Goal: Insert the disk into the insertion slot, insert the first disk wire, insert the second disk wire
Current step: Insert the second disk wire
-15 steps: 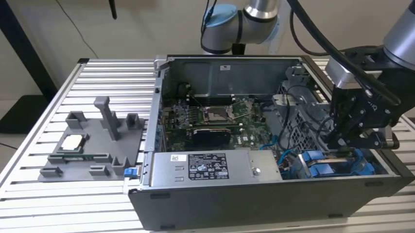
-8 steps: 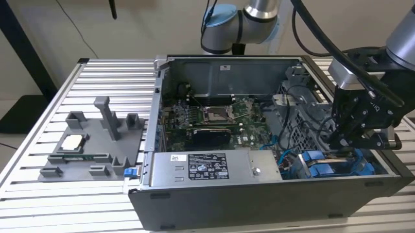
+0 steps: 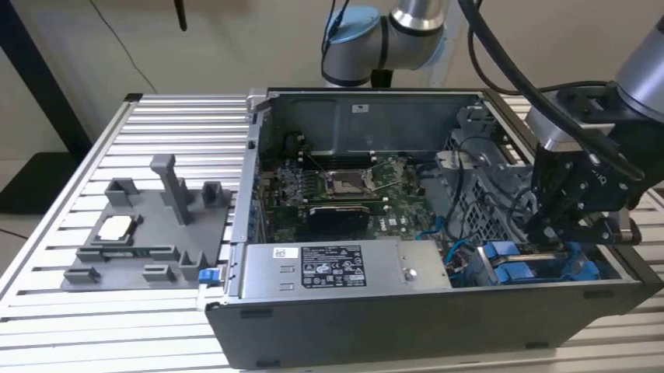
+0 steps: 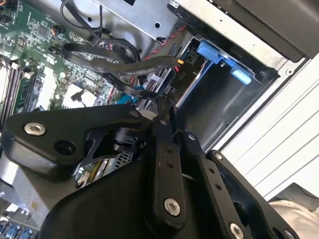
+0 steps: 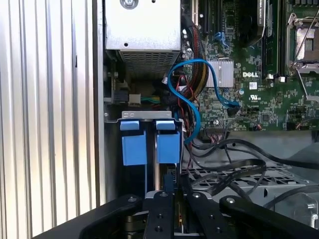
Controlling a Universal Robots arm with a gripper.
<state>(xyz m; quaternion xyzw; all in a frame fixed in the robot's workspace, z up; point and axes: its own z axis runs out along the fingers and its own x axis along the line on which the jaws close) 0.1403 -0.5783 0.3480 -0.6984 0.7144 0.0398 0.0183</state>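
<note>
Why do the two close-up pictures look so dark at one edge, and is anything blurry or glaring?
In both wrist views the black pincer sits right by the lens, a dark, soft-edged mass. In the first wrist view the motherboard and blue cable are crisp and evenly lit. In the second wrist view the pale ribbed table is washed out. In the exterior view the computer case has dim, shadowed corners.

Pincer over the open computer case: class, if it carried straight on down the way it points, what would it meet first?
Most likely the blue disk carriers in the drive bay: the pincer points down right above them. Depth is unclear, so a loose black cable nearby might touch first.
</note>
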